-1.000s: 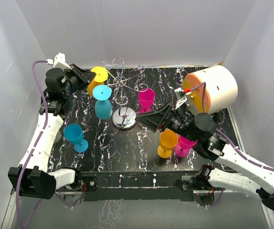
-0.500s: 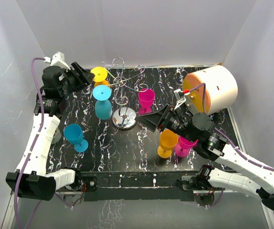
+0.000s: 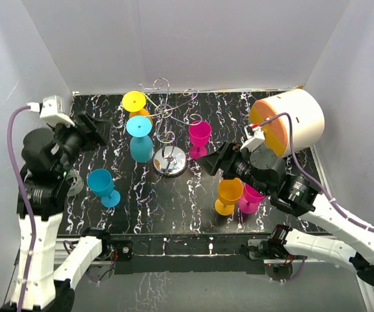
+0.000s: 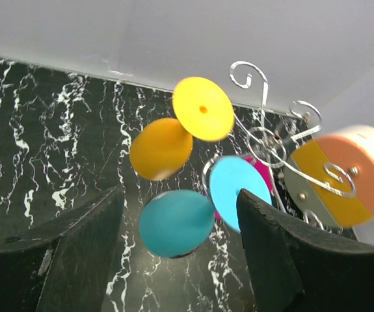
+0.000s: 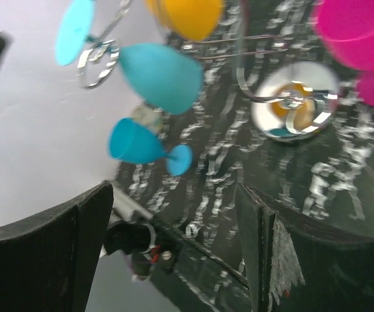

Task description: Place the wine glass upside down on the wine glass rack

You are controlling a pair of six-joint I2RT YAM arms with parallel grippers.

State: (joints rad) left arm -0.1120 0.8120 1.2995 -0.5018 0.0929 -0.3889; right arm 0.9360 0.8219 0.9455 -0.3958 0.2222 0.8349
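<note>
The wine glass rack (image 3: 170, 160) stands mid-table on its chrome base, its wire scrolls (image 4: 265, 136) reaching up. A yellow wine glass (image 3: 135, 103) hangs upside down on a left arm, and its foot (image 4: 203, 108) and bowl (image 4: 160, 148) show in the left wrist view. Below it hangs a cyan glass (image 3: 140, 144), also inverted. My left gripper (image 3: 90, 127) is open and empty, apart from the rack on its right. My right gripper (image 3: 213, 162) is open and empty, just right of the rack base (image 5: 294, 104).
On the table stand an upright cyan glass (image 3: 102, 184) front left, a magenta glass (image 3: 199, 133) beside the rack, and an orange glass (image 3: 227, 194) and a magenta glass (image 3: 252, 197) front right. A white-and-orange cylinder (image 3: 291, 120) lies back right. White walls enclose the table.
My left gripper opened, let go of the yellow glass and drew back to the left and nearer. The yellow glass stays hanging on the rack. The right gripper moved down.
</note>
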